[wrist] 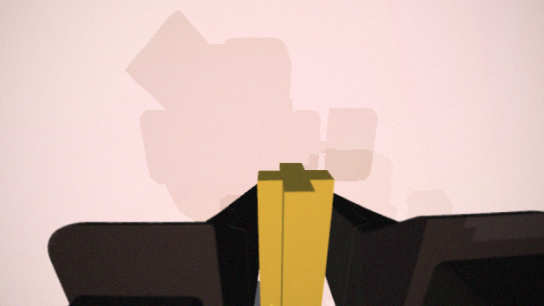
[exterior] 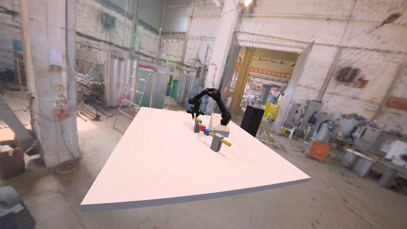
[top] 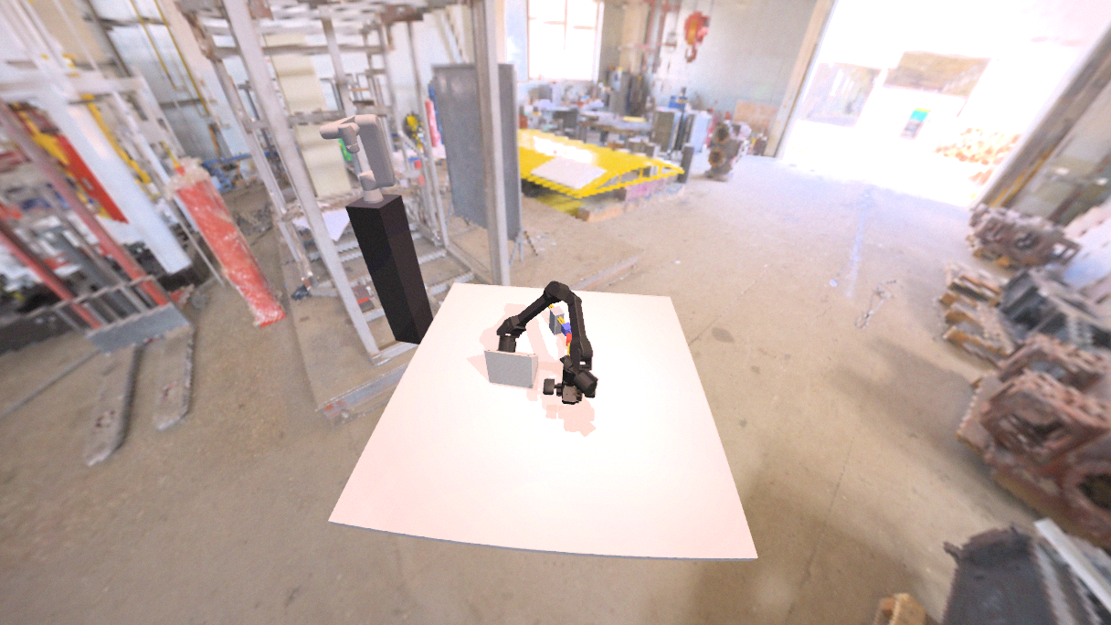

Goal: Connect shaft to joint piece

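Exterior view, left to right: bare white tabletop (top: 481,481) (exterior: 142,170) leaves room between left edge and claw (top: 571,395) (exterior: 194,116) (wrist: 284,191), which is clamped on far yellow shaft (top: 568,349) (exterior: 199,123) (wrist: 304,242), near its outer end; far gray block (exterior: 196,126); red piece (top: 569,338) (exterior: 202,127) just beside blue piece (top: 566,329) (exterior: 207,131), between blocks; near gray block (top: 555,322) (exterior: 216,143); near yellow shaft (exterior: 226,142) sticks out past it, well inside right edge.
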`<state>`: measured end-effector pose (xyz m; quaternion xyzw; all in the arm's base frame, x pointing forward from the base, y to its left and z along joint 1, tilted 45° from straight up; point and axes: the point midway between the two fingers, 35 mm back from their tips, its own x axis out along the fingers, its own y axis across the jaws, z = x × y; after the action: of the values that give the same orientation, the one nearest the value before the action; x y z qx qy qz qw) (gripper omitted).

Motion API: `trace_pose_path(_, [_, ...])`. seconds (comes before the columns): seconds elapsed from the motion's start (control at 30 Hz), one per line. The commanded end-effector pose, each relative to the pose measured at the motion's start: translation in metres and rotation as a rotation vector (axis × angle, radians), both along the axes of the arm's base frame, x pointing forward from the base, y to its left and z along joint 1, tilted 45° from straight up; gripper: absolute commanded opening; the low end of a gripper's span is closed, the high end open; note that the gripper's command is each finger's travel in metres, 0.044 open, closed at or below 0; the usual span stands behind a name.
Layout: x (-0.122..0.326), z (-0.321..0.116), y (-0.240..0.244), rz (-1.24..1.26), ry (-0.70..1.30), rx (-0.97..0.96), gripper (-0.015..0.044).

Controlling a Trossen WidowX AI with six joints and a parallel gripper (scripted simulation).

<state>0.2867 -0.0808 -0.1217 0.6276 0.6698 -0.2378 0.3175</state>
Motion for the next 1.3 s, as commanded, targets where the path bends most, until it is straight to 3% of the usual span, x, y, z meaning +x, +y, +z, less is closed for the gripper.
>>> trace_pose_path(0.0, [-0.001, 0.004, 0.005, -0.003, 0.001, 0.002, 0.0000])
trace_pose_path(1.13, [-0.005, 0.025, 0.027, 0.001, 0.003, -0.003, 0.0000])
trace_pose_path(1.2, [-0.005, 0.025, 0.027, 0.001, 0.003, -0.003, 0.0052])
trace_pose_path(1.27, [-0.005, 0.025, 0.027, 0.001, 0.003, -0.003, 0.0067])
